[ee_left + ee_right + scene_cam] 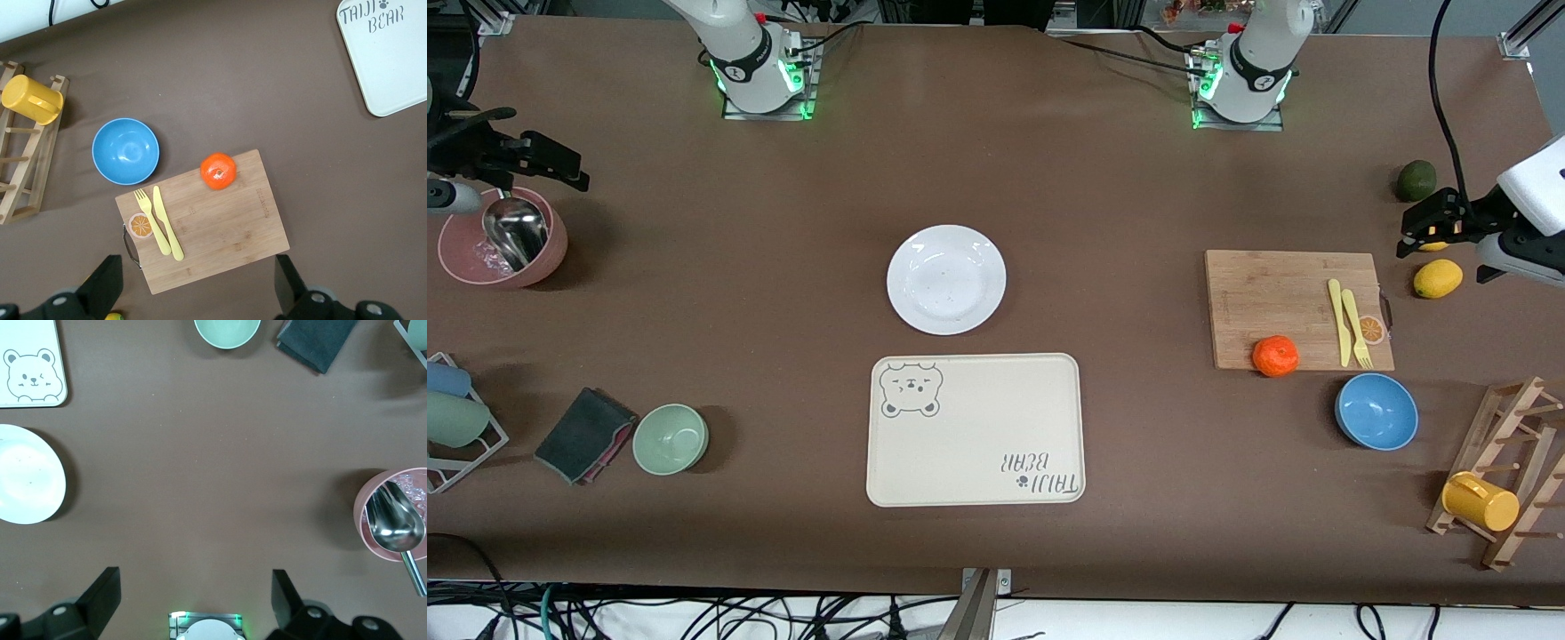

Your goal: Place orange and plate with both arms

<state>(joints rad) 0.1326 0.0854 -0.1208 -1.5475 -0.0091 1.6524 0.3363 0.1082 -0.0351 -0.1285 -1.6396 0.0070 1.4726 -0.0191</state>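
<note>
Nothing grasped yet; both arms wait high at the counter's ends.

Right pincer (534,169) hangs to the side of the pink bowl (503,238) with its metal scoop (395,523), fingers (100,595) spread apart, empty. The plate (946,279) lies well away from it, mid-counter, touching nothing, just beside the bear tray (975,430).

Left pincer (1436,227) hovers above a lemon (1437,278), fingers (288,283) apart, empty. The orange (1275,356) sits near it on the cutting board (1280,302) edge, an easy reach.

The front and left wrist views show the orange clear of the yellow fork (151,220); the front and right wrist views show ice-like bits in the bowl.
</note>
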